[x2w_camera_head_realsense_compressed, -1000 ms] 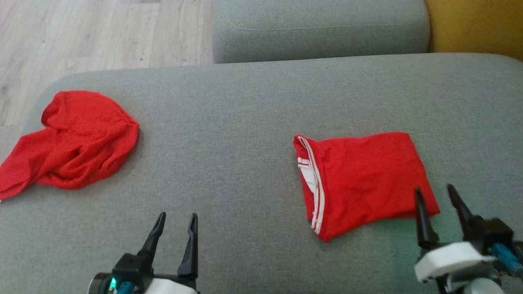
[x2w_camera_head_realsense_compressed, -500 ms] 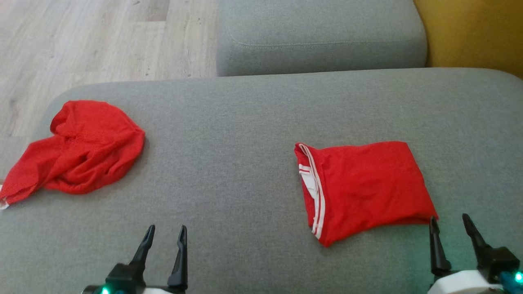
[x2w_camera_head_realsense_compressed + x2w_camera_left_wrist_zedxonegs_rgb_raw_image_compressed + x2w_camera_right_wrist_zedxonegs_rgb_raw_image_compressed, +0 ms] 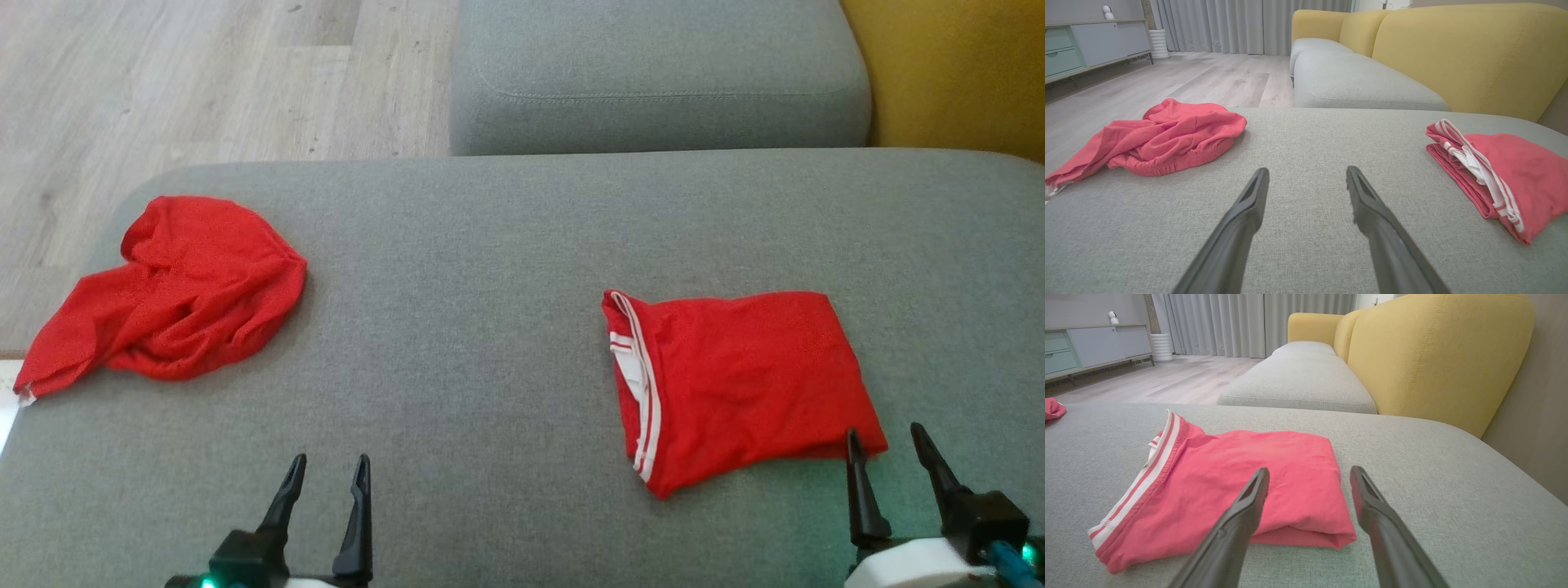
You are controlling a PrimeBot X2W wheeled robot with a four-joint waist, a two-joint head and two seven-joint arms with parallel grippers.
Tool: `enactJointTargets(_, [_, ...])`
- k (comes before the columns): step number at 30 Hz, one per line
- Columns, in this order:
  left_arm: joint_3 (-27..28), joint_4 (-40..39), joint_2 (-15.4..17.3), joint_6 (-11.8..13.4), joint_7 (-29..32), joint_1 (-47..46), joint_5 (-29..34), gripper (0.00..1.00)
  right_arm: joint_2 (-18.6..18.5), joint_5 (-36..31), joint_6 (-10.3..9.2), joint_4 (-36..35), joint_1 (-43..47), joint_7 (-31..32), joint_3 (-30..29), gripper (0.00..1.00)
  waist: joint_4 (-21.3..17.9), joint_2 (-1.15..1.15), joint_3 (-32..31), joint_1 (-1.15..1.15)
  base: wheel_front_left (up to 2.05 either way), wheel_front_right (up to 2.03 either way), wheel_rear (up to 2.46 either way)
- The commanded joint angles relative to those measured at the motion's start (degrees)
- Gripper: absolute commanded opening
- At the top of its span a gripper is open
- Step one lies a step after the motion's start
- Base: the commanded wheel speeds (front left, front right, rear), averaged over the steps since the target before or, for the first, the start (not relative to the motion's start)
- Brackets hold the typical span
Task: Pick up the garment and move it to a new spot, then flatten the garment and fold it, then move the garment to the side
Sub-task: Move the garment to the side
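At the far left a pale wooden floor [image 3: 204, 73] shows beyond the edge of a wide grey seat [image 3: 473, 327]. On the left part of this seat lies a crumpled garment [image 3: 188, 294], red and bunched into a rounded heap, with one thin end stretching out to the seat's left edge. Nearer to the robot and a little to the right of it, the left end effector [image 3: 331, 461] hangs over bare grey cloth. Its two dark fingers stand apart, released, with nothing between them, and it is well apart from both garments. The middle of the seat carries nothing. Behind the seat is a second grey cushion [image 3: 653, 65]. On the right part of the seat lies a folded garment [image 3: 735, 376], also red, flat and about rectangular, with its white-striped band [image 3: 645, 384] along its left side. The right end effector [image 3: 885, 431] is at the near right corner of this garment. In the right wrist view that corner shows in the gap between the two fingers, which stand spread and grasp nothing. I cannot tell whether a fingertip touches the cloth. At the far right rises a yellow backrest [image 3: 955, 73].
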Motion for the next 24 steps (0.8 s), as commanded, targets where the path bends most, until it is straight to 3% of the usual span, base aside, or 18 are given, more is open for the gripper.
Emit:
enactJointTargets(1, [2.35,-1.63,-0.41,0.10,-0.70,-1.62,0.34,1.00,-1.12,0.51,0.39,-2.00,-1.45,-0.79,1.39,1.00,0.10,0.00,0.06,0.00,0.00,0.00,0.00])
enactJointTargets(7, [2.60,-2.06,-0.41,0.12,-0.70,-1.66,0.41,1.00,-1.71,3.17,0.39,-1.81,-4.19,-0.75,2.10,1.00,0.04,0.00,0.88,0.00,0.00,0.00,0.00])
enactJointTargets(12, [2.38,-1.80,-0.41,-0.18,-0.70,-2.26,0.88,1.00,-6.70,13.31,0.39,-0.76,-13.45,13.72,2.57,1.00,0.08,0.00,2.99,0.00,0.00,0.00,0.00])
enactJointTargets(18, [1.16,-1.96,-0.41,-0.64,-0.70,-4.63,0.93,1.00,-11.20,18.28,0.39,3.78,-21.47,33.85,2.63,1.00,2.15,0.00,7.40,0.00,0.00,0.00,0.00])
enactJointTargets(24, [0.58,-1.87,-0.41,-1.20,-0.70,-6.96,1.35,1.00,-12.12,18.85,0.39,9.88,-26.46,41.11,1.26,1.00,4.96,0.00,10.81,0.00,0.00,0.00,0.00])
